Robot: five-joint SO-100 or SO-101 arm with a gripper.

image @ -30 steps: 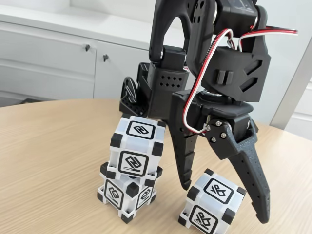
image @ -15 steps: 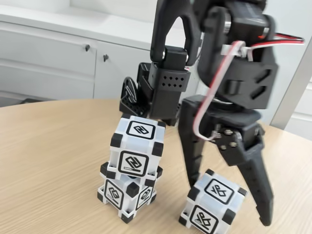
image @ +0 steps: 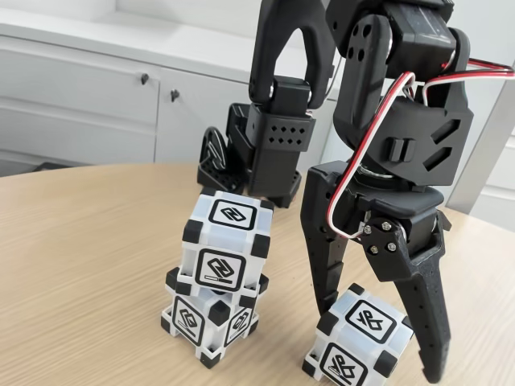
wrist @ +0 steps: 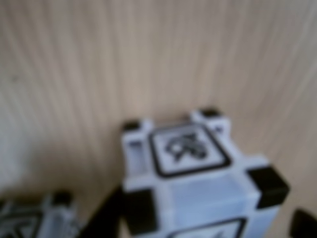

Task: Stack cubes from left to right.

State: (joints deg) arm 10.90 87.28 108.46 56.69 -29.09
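Ridged black plastic fingers [image: 378, 342] spread apart, straddling a glossy white cube [image: 360, 340].

Wrist view blurred; lone cube [wrist: 198, 183] cut off by bottom edge.

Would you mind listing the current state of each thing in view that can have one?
Upper cube: stacked on the lower cube, upright.
Lower cube: on the table, turned askew under the upper one.
Single cube: on the table, between the open fingers, not gripped.
Gripper: open, straddling the single cube.
Cabinet doors: closed.
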